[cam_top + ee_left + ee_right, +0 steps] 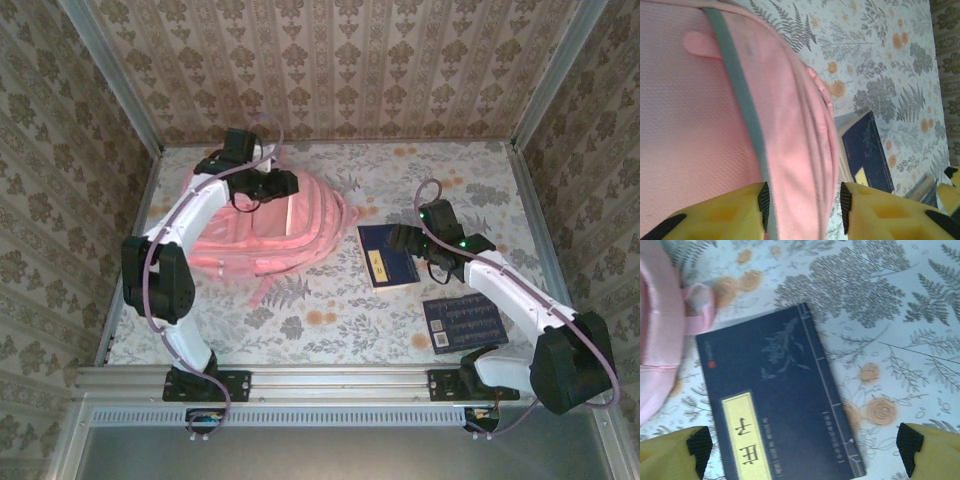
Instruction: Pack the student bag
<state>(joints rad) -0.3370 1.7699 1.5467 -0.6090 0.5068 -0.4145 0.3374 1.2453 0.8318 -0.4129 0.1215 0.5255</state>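
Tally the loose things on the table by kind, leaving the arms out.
Pink backpacks: 1, the student bag
Dark blue books: 2, the book with the yellow label next to the bag and the second book near the right arm's base
Total: 3

I see a dark blue book (388,256) lying flat on the floral tablecloth (330,310), cover up. My right wrist view shows its yellow title label (746,437) near one edge, a small red seal (711,364) toward the opposite corner, and a faint sprig design between them. A second dark book (462,322) with rows of pale print lies nearer the aluminium rail (340,382) than the blue book, apart from it. Patterned wallpaper panels (330,60) stand beyond the blue book.
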